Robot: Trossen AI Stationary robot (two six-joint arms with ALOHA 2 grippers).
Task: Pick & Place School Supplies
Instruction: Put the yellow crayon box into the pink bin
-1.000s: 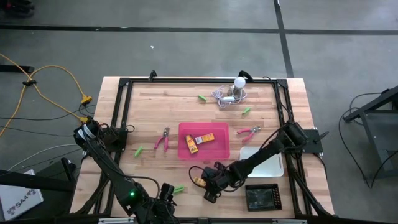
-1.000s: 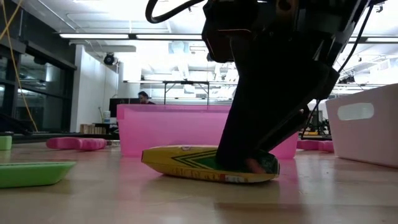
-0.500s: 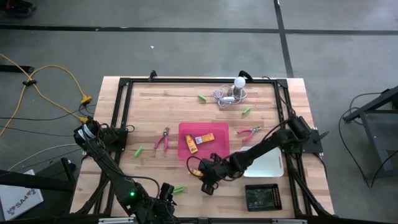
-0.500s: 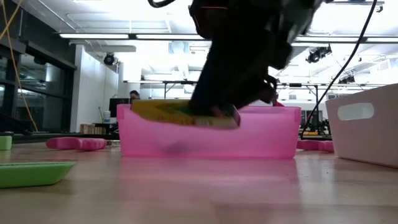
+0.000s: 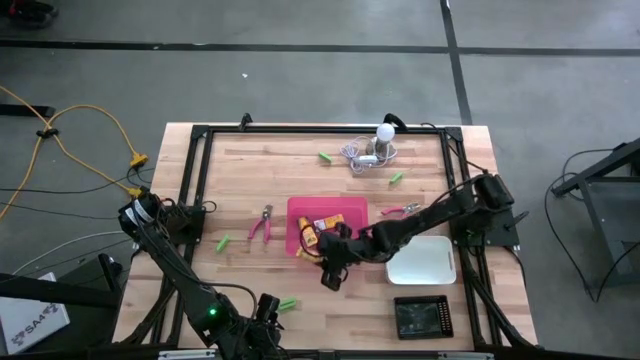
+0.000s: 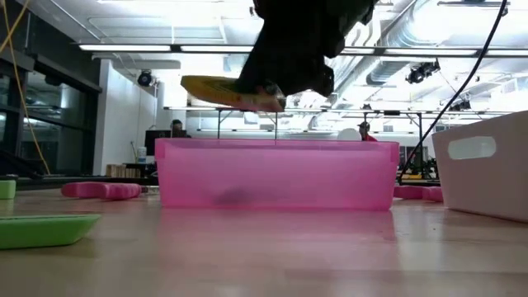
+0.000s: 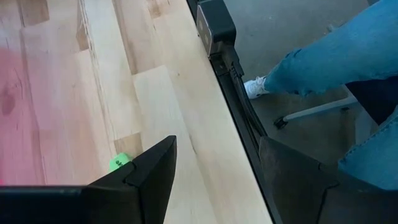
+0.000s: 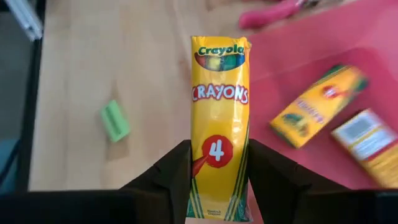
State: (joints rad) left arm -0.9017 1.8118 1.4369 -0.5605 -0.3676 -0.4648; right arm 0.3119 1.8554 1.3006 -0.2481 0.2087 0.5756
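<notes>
1. Over the near left corner of the pink tray (image 5: 352,241), the right gripper (image 5: 322,254) hangs in the air, fingers closed on a yellow crayon box (image 8: 219,118).
2. Two more crayon boxes (image 8: 318,106) lie inside the tray.
3. At the table's near edge, the left gripper (image 7: 211,171) waits with fingers spread, empty, near a green stick (image 7: 118,163).

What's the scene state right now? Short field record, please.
right hand: shut on crayon box, lifted above the near-left edge of the pink tray
left hand: open, parked at the table's near edge
in tray: two crayon boxes
on table outside tray: green sticks, two pink pliers, white tray, black tray, white bulb with cord
beyond table: a person's leg in jeans
</notes>
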